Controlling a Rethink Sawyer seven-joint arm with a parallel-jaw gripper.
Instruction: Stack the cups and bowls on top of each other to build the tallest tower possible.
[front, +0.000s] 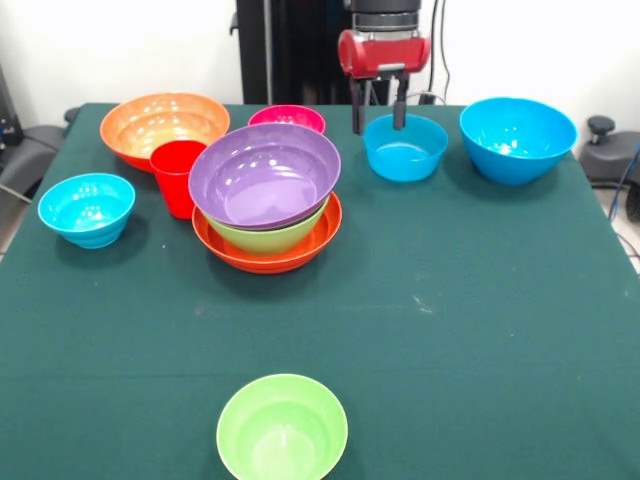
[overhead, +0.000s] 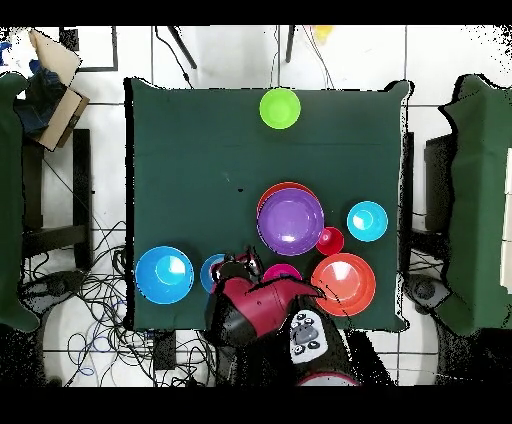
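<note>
Above the small glossy blue plastic bowl (front: 405, 148) hangs the gripper (front: 379, 120), fingers spread (nothing held); left of that bowl, the tower (front: 267, 203): purple over green over orange.

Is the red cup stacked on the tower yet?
No, the red cup stands on the table beside the tower, whose top is the purple bowl.

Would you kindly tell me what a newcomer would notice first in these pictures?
Mid-table, the tower catches the eye: a wide purple bowl nested in a green bowl on an orange base bowl. Behind it, the open tool hangs over a small blue bowl. A lone green bowl sits at the near edge.
</note>
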